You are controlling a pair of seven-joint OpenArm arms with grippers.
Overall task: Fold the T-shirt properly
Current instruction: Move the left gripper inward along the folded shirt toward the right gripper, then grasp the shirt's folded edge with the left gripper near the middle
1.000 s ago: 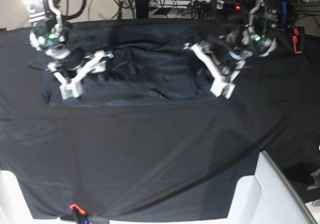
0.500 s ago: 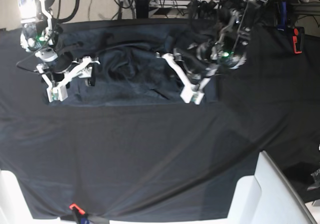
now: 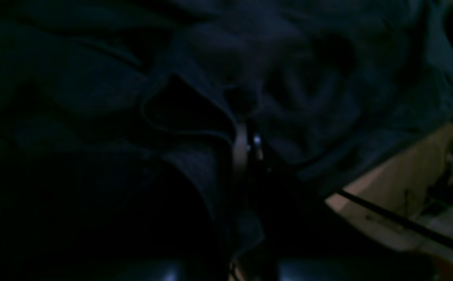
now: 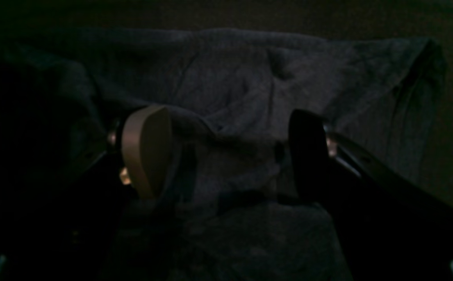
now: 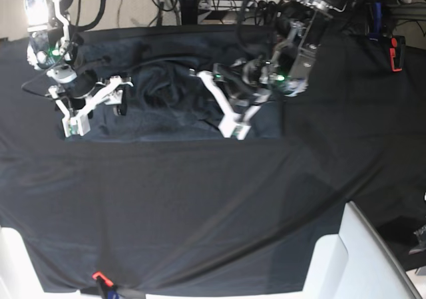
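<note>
Across the far half of the surface (image 5: 200, 199), the T-shirt (image 5: 166, 106) lies wrinkled and partly folded.
Left gripper (image 5: 229, 109), pressed together and apparently pinching a fold of the shirt, hangs over its middle; right gripper (image 4: 226, 156) sits spread over the opposite end, holding nothing. With only one side pinned by a thin pinch, the knit could slip free mid-carry, or the fold could land skewed and bunched. Shirt and black table cloth (image 5: 200, 246) look alike, so a low grab might catch both layers.
</note>
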